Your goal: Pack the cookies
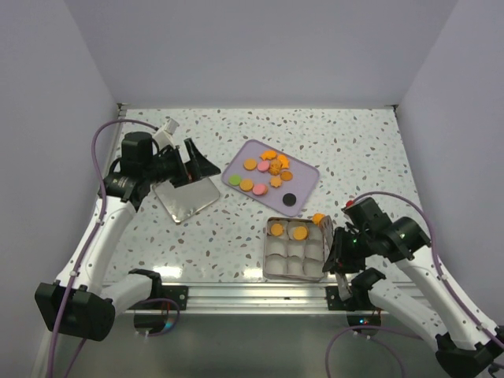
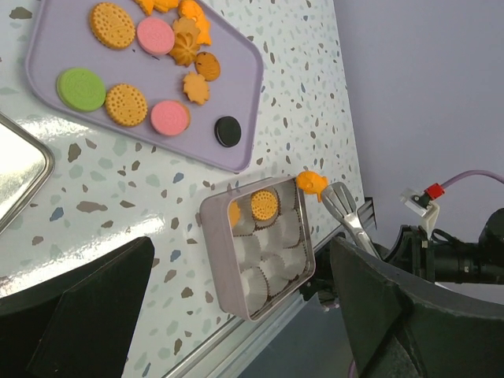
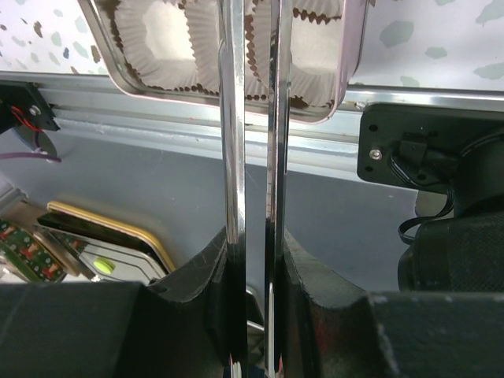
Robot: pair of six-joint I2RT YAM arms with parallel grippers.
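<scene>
Currently the cookies (image 2: 126, 105) are mostly lying on the lilac tray (image 2: 236, 98): round dotted orange ones, two pink, one green, one black, and several scalloped orange pieces. The square metal tin (image 2: 216, 260) is sitting near the front edge of the speckled table (image 1: 354, 150), its compartments lined with white pleated paper cups (image 2: 260, 272); two orange cookies are resting in its far row. The right gripper (image 3: 256, 260) is clamping shiny metal tongs (image 2: 346, 214), whose tips are pinching one orange cookie (image 2: 313, 183) just beside the tin's far right corner. The left gripper (image 1: 201, 161) is hanging with jaws spread wide, holding nothing, near a mirror-bright lid (image 1: 187, 201).
</scene>
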